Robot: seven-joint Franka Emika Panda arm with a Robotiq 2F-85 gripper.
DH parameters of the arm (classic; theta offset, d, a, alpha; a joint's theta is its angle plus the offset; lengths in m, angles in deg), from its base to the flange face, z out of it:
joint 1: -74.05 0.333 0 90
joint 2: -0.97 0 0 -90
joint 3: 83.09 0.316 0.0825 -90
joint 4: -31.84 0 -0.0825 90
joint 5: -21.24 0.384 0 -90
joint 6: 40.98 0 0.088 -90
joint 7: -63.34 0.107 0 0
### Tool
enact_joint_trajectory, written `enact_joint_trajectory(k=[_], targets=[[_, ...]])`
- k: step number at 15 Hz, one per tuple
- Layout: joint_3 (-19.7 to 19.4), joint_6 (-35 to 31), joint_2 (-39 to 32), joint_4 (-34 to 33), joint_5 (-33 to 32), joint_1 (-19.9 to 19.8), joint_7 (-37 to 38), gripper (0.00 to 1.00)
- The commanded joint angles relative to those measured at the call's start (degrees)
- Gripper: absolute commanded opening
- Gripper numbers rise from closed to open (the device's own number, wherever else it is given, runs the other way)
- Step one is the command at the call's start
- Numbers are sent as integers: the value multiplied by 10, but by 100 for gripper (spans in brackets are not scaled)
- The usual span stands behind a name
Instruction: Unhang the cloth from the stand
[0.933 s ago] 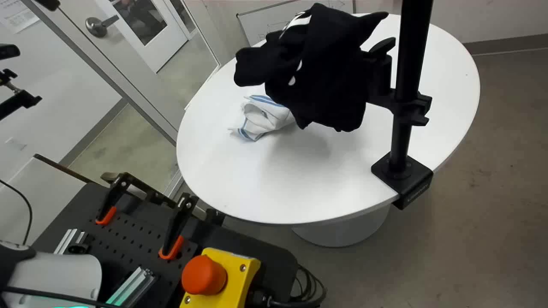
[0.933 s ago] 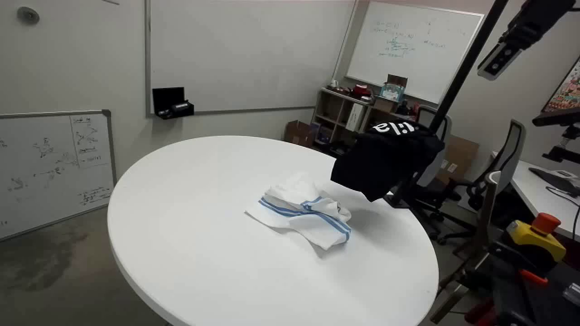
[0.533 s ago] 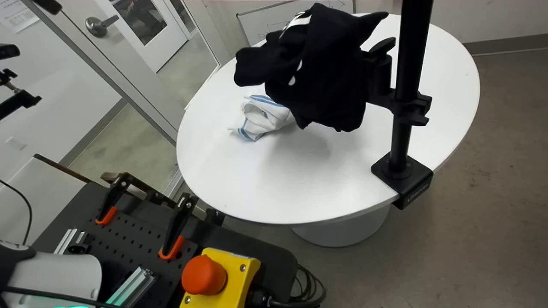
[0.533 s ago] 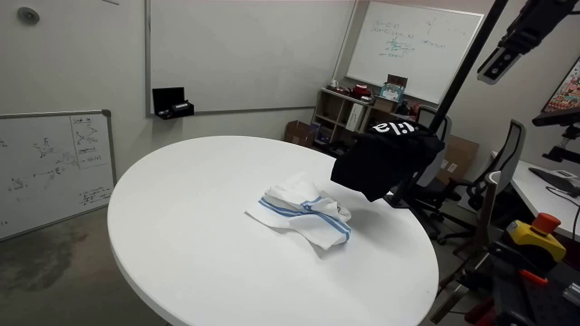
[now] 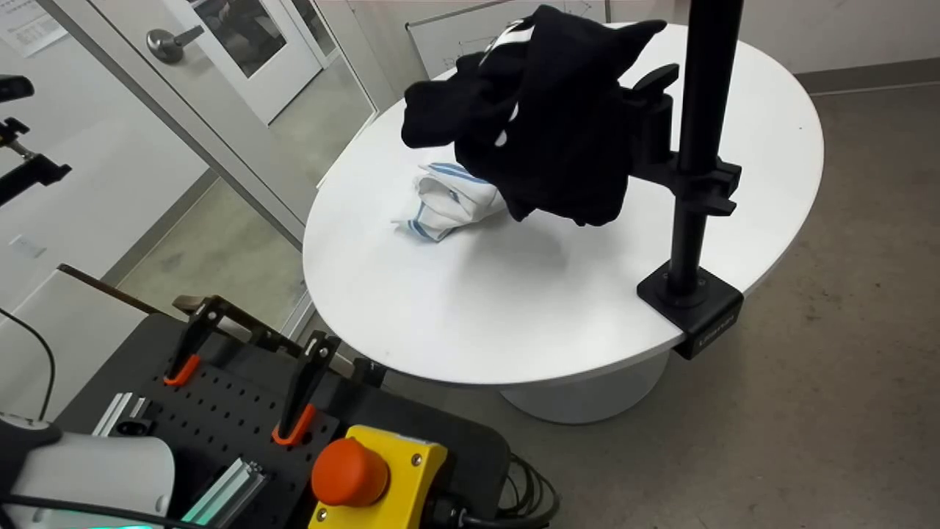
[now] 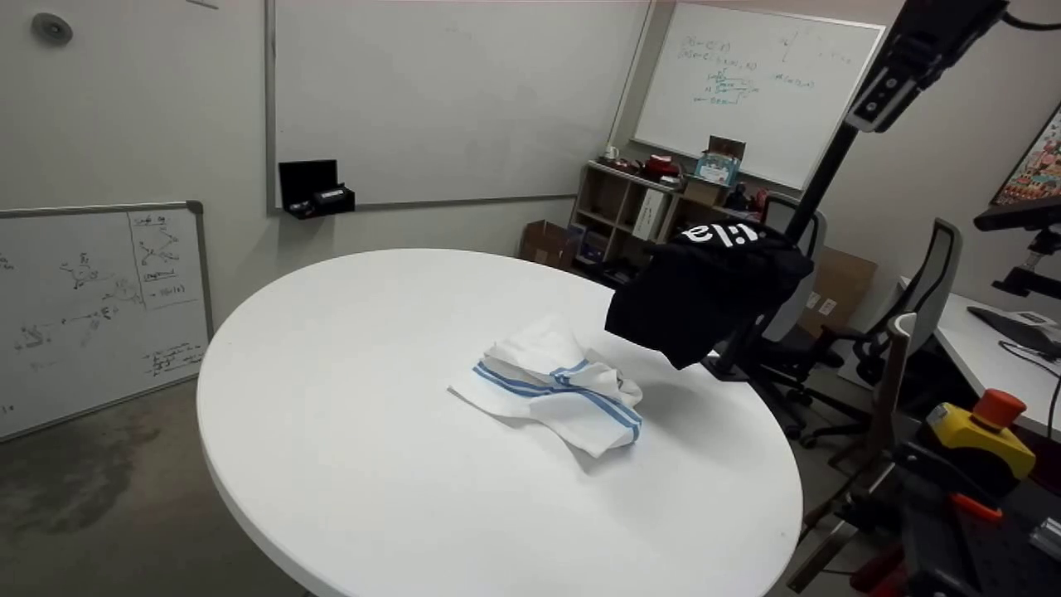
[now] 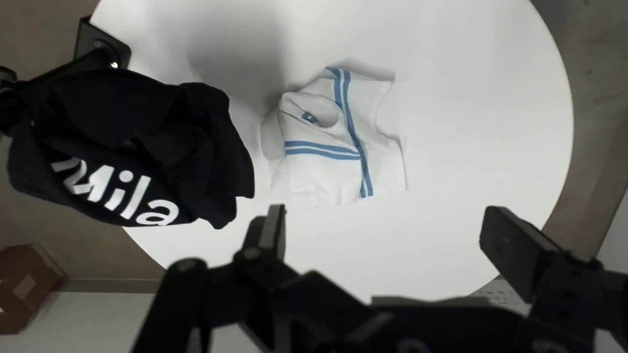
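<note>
A black cloth with white lettering (image 5: 558,139) hangs bunched on the arm of the black stand (image 5: 694,242), above the table. The cloth also shows in an exterior view (image 6: 704,290) and at the left of the wrist view (image 7: 132,127). The stand's pole (image 6: 821,186) rises behind it. My gripper (image 7: 382,211) is open with nothing between its fingers. In the wrist view the cloth lies beyond and left of the left finger, apart from it. In an exterior view the gripper (image 6: 870,120) is high at the upper right, above the cloth; only part of it shows.
A crumpled white towel with blue stripes (image 6: 551,394) lies on the round white table (image 6: 331,431), beside the hanging cloth. The stand's clamp base (image 5: 690,301) grips the table edge. A yellow box with a red button (image 5: 382,477) sits on the black robot cart.
My gripper has moved left and slightly up in an exterior view, now overlapping the stand's pole there. The black cloth, the stand and the towel have not moved.
</note>
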Motion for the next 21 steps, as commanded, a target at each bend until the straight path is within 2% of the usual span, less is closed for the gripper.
enact_joint_trajectory(k=[1,6,10,14,18,21], targets=[[-26,-41,-65,-37,-13,-54,36,100],[-62,-125,-149,-81,-24,-134,80,100],[-78,-197,-226,-130,-32,-182,138,100],[-77,-203,-302,-185,-94,-226,243,100],[-113,-167,-364,-235,-152,-213,345,100],[-147,-154,-404,-259,-130,-179,348,100]])
